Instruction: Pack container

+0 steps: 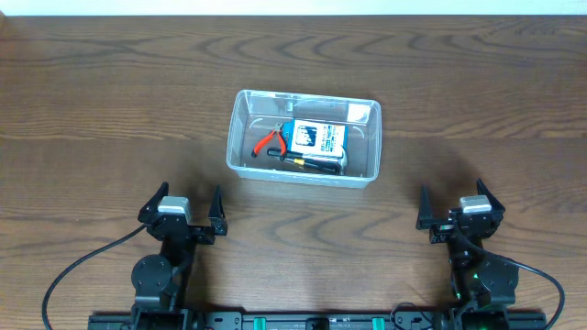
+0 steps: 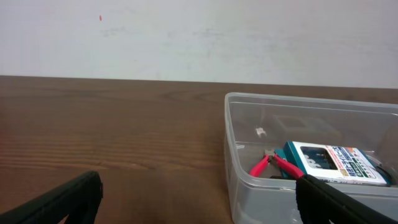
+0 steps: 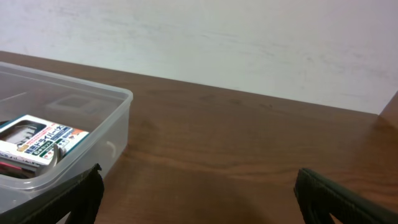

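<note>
L gripper: wide open, empty, held above the table. Container sits mid-table, well apart from both arms, w/ red-handled pliers and a blue-white box inside. R gripper: same, open, empty. No loose items visible, so prob. packed; hold arms clear, don't nudge the tub.
</note>
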You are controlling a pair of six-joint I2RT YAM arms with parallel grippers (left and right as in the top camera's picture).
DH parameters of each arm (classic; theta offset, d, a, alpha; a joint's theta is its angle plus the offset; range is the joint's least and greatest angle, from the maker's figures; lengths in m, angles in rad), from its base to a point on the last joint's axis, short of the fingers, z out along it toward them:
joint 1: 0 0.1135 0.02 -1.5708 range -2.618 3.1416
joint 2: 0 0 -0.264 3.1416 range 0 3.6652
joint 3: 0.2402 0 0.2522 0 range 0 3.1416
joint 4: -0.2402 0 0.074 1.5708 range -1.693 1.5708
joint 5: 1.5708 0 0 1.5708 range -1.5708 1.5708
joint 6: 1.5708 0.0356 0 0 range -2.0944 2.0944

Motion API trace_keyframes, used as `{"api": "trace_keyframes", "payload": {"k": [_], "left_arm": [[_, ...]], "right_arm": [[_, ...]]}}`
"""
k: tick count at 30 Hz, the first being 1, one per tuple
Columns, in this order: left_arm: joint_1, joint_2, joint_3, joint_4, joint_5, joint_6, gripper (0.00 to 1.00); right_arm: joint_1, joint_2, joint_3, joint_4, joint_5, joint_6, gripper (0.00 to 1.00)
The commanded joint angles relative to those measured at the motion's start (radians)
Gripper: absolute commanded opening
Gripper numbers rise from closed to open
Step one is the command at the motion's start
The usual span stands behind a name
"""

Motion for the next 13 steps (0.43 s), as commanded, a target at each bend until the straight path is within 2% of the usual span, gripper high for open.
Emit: {"api": "trace_keyframes", "payload": {"k": [1, 13], "left_arm": [[0.005, -0.006, -0.014, -0.038, 0.037, 0.003, 0.98], [0.005, -0.006, -0.014, -0.038, 0.037, 0.003, 0.98]], "right_arm": [[0.008, -0.009, -0.002, -0.004, 0.006, 0.018, 0.99], [0.008, -0.009, -0.002, -0.004, 0.006, 0.018, 0.99]]}}
